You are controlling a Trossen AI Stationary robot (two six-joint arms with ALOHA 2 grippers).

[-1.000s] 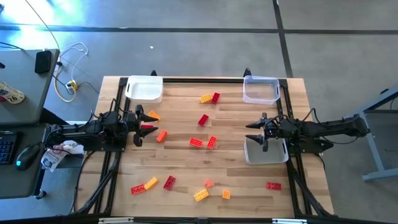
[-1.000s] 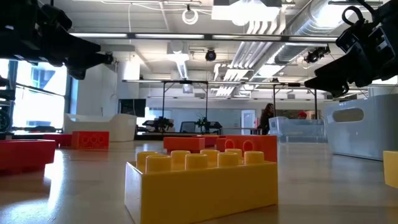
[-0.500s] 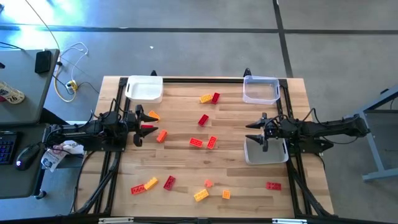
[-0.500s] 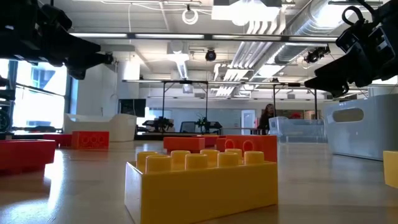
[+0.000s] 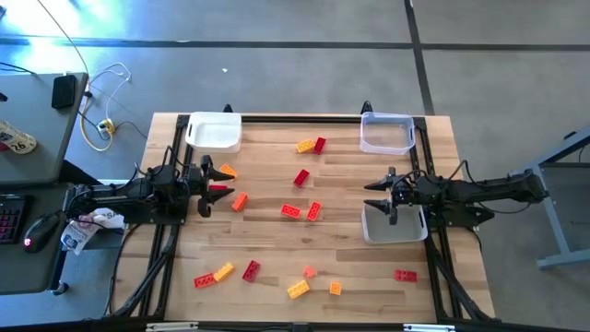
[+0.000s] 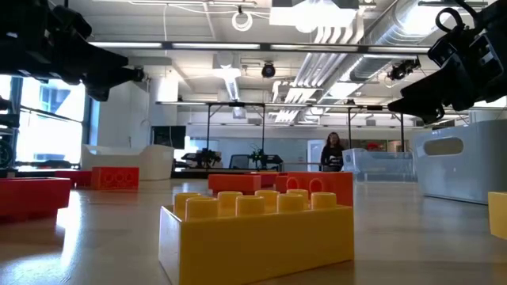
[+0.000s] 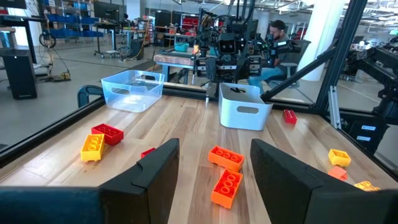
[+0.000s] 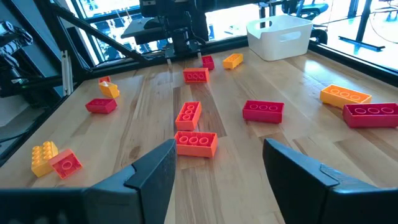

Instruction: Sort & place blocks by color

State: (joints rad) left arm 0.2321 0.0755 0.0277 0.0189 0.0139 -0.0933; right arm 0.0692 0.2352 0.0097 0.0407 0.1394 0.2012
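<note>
While my left gripper (image 5: 210, 180) and right gripper (image 5: 380, 195) hung spread and empty at the table's sides, I found the blocks (image 5: 303, 178) all scattered on the wood, every tray (image 5: 215, 133) unfilled, sorting unstarted.
</note>
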